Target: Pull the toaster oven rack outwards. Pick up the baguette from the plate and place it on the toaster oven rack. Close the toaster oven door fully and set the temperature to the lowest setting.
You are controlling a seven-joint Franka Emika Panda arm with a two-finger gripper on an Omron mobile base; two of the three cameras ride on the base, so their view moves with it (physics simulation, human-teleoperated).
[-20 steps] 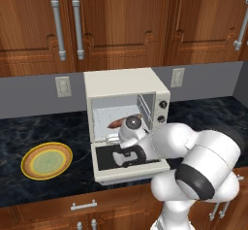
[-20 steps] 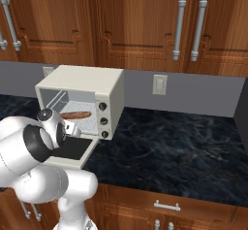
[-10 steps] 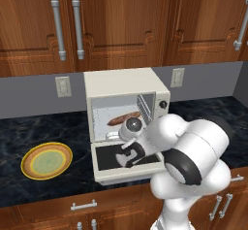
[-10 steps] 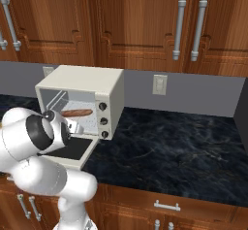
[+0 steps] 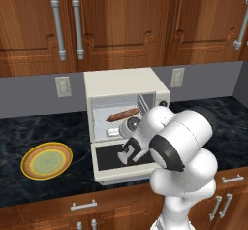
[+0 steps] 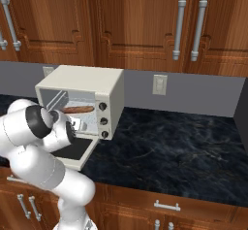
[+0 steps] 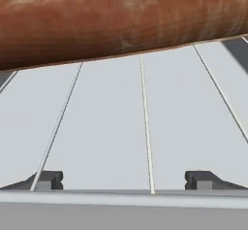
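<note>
The cream toaster oven (image 5: 121,84) stands on the counter with its toaster oven door (image 5: 110,160) folded down flat. Inside, the reddish-brown baguette (image 5: 122,115) lies across the toaster oven rack (image 7: 145,127), also seen from the right as the baguette (image 6: 78,109). My gripper (image 5: 116,132) is at the oven mouth just in front of and below the loaf. In the hand view the baguette (image 7: 121,20) spans the top while the gripper (image 7: 123,179) stands open, nothing between its fingertips (image 7: 48,179). The yellow-rimmed plate (image 5: 46,160) sits bare at the left.
Three knobs (image 6: 102,120) run down the oven's right side. Dark marble counter (image 6: 169,146) stretches to the right. Wooden wall cabinets (image 5: 121,25) hang above, and drawers line the counter front. My bulky arm (image 5: 179,141) stands close before the open door.
The hand has eased forward a little toward the baguette, which stays lying on the rack. The arm's elbow has swung toward the oven. The jaws stay open.
</note>
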